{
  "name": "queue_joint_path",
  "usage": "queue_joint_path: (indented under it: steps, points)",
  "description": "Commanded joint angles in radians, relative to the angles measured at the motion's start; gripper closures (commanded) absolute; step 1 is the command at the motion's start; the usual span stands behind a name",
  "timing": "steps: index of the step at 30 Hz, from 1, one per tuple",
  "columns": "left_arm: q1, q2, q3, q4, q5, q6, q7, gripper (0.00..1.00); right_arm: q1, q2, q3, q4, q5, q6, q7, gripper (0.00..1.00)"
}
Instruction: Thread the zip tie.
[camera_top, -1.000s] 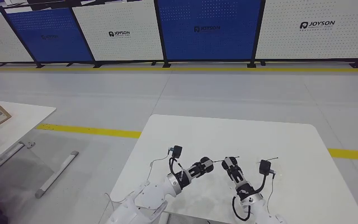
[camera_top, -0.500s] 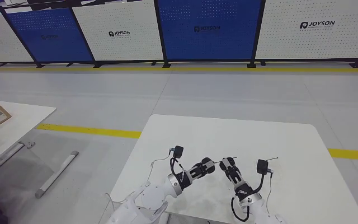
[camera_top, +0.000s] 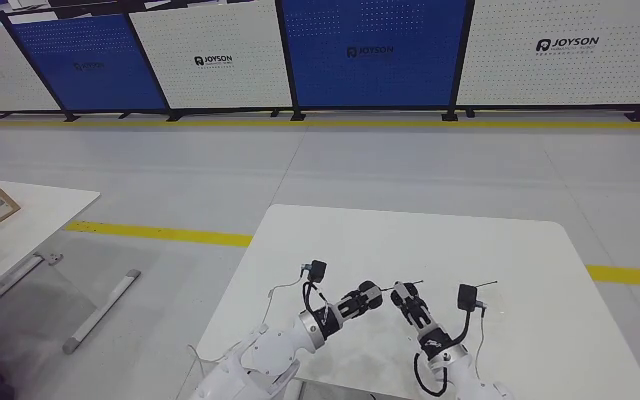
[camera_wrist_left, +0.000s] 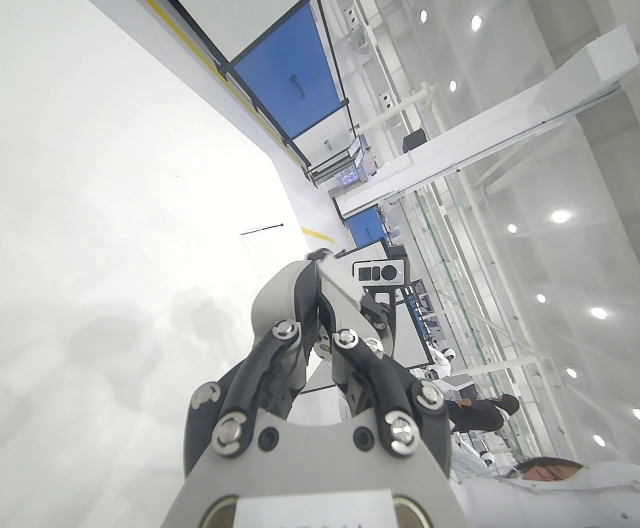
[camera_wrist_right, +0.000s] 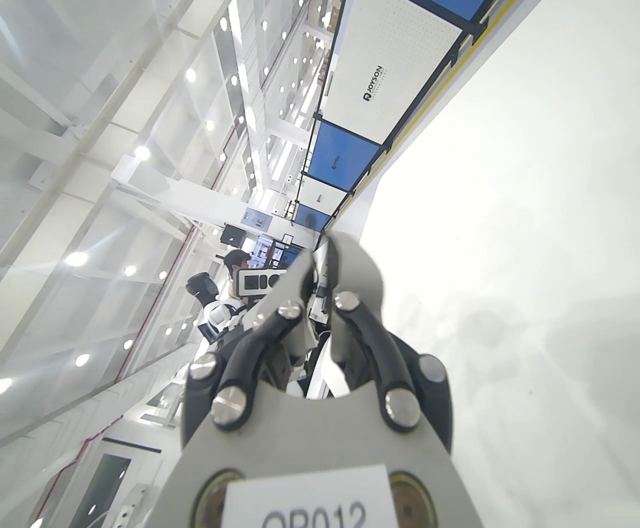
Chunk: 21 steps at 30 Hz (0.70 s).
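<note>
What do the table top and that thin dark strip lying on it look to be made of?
The table top looks like white laminate or coated board, smooth and near matt: even surface, soft shadows, no grain. The thin dark strip looks like black plastic, probably a zip tie: slim, straight, a small head at one end; too small to be sure.

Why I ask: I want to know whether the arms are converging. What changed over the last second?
The right gripper edged sideways toward the left gripper, narrowing the gap between them above the table. The left gripper barely moved. The left gripper stayed shut, the right one began to open slightly, and nothing was visibly taken hold of or let go.
</note>
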Motion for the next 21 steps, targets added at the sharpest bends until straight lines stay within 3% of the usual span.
queue_joint_path:
  steps: [1,6,15,17,21]
  points:
    - [-0.002,0.000,0.002,0.003,0.005,0.001,0.003,1.00,-0.003,0.000,0.003,-0.002,-0.001,-0.005,-0.005,0.60]
    - [-0.007,-0.001,0.008,0.008,0.010,0.004,0.003,1.00,-0.016,0.003,0.015,-0.013,0.001,-0.021,-0.018,0.73]
    - [-0.009,-0.001,0.014,0.010,0.019,0.001,0.000,1.00,-0.037,0.007,0.037,-0.033,0.005,-0.035,-0.030,0.87]
    - [-0.007,-0.001,0.014,0.009,0.022,-0.001,0.000,1.00,-0.038,0.007,0.038,-0.038,0.005,-0.035,-0.031,1.00]
    - [-0.006,-0.001,0.012,0.008,0.022,-0.002,0.001,1.00,-0.040,0.007,0.036,-0.041,0.001,-0.036,-0.032,1.00]
